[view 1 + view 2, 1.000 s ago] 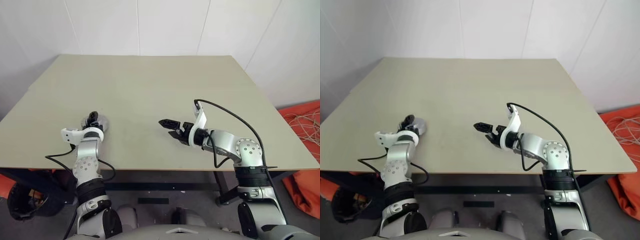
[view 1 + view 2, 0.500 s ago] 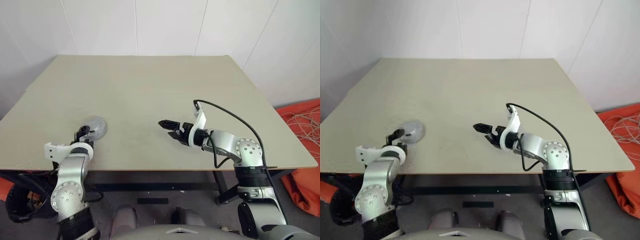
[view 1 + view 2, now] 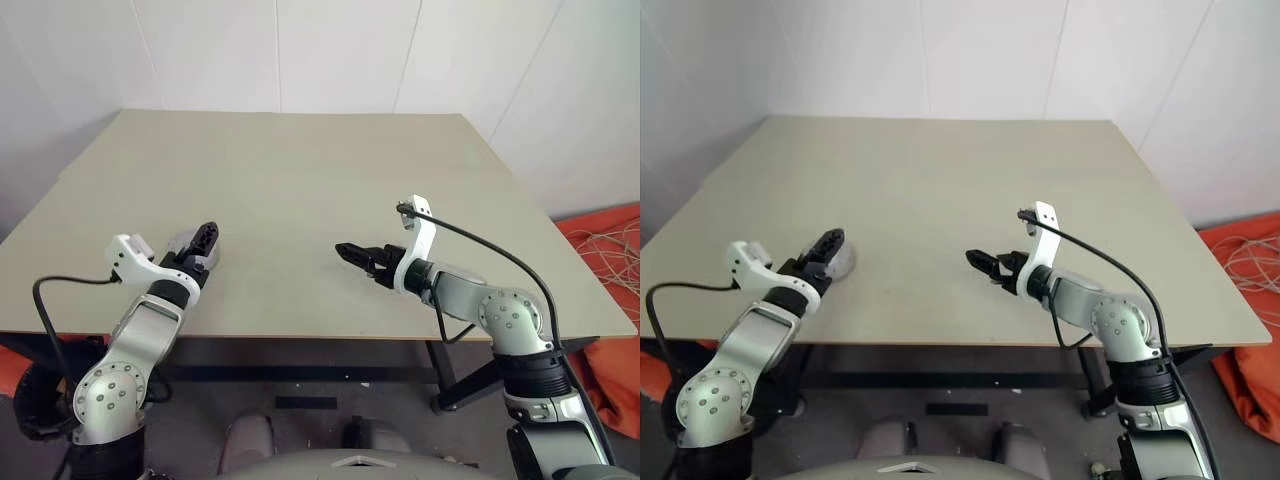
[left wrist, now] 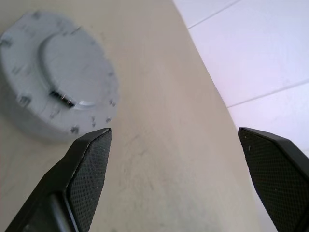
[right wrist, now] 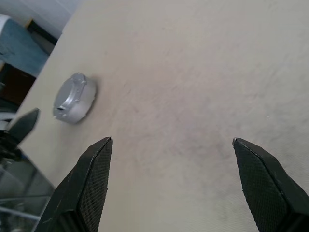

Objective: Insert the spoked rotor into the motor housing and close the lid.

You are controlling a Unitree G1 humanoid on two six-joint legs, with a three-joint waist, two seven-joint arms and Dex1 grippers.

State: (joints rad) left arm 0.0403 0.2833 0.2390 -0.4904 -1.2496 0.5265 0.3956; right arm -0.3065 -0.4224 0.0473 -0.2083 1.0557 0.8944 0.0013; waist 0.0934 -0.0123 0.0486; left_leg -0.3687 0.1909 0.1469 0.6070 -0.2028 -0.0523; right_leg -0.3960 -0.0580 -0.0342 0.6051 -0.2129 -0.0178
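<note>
The motor housing, closed by a round silver-grey lid (image 4: 55, 77) with a raised centre, stands near the table's front left (image 5: 73, 98). The spoked rotor is hidden; no windings or spokes show. My left gripper (image 3: 208, 232) hovers open just above the lid's near side and partly covers it in the head views. In its wrist view the lid lies off to one side of the wide gap between the fingertips (image 4: 91, 159). My right gripper (image 3: 345, 251) is open over the bare middle of the table, pointing left toward the lid from well away.
The beige table (image 3: 300, 160) stretches far back to a white wall. Its front edge runs just below both grippers. Orange cloth and loose cables (image 3: 605, 240) lie on the floor to the right of the table.
My left gripper has lifted off the lid, moved forward and right and rolled. My right gripper has shifted a little to the right and rolled. The lid has stayed put.
</note>
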